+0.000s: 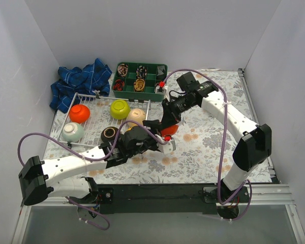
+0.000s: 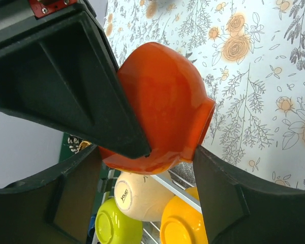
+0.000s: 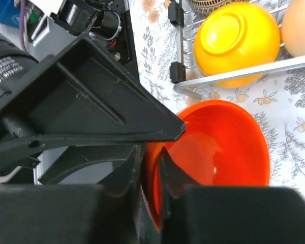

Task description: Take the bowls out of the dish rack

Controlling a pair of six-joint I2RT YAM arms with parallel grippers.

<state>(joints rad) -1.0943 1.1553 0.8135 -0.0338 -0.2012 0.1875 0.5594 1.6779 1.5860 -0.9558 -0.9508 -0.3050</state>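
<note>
Orange-red bowl (image 2: 168, 96) in left gripper (image 2: 170, 151), beige bowl (image 2: 145, 198) logo-stamped

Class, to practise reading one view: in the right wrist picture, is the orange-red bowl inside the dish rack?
No, the orange-red bowl is outside the dish rack, over the floral cloth.

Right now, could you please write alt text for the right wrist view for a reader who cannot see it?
The right gripper pinches the rim of an orange-red bowl, one finger inside it, with floral cloth behind. Beyond it, a yellow bowl lies in the white wire dish rack, its base towards the camera.
</note>
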